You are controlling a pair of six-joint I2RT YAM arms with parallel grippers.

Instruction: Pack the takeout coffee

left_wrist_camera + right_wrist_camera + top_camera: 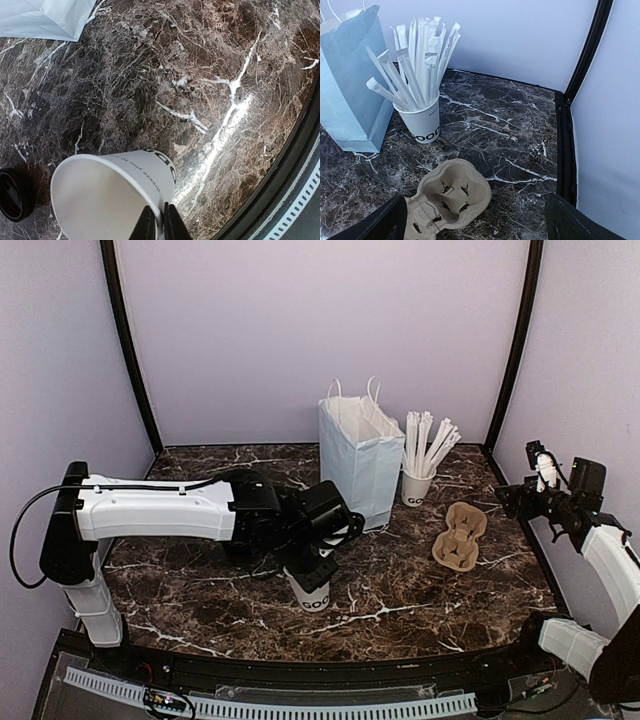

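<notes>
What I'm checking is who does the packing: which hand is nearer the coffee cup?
Left. The left hand pinches the coffee cup by its rim; the right hand hangs open far to its right, beyond the brown carrier.

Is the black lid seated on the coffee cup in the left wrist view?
No, the coffee cup shows its open white inside, and the black lid lies beside it.

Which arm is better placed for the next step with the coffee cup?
Left. The left end effector pinches the rim of the cup, the black lid lying beside it; the right end effector stands open, well away near the carrier.
</notes>
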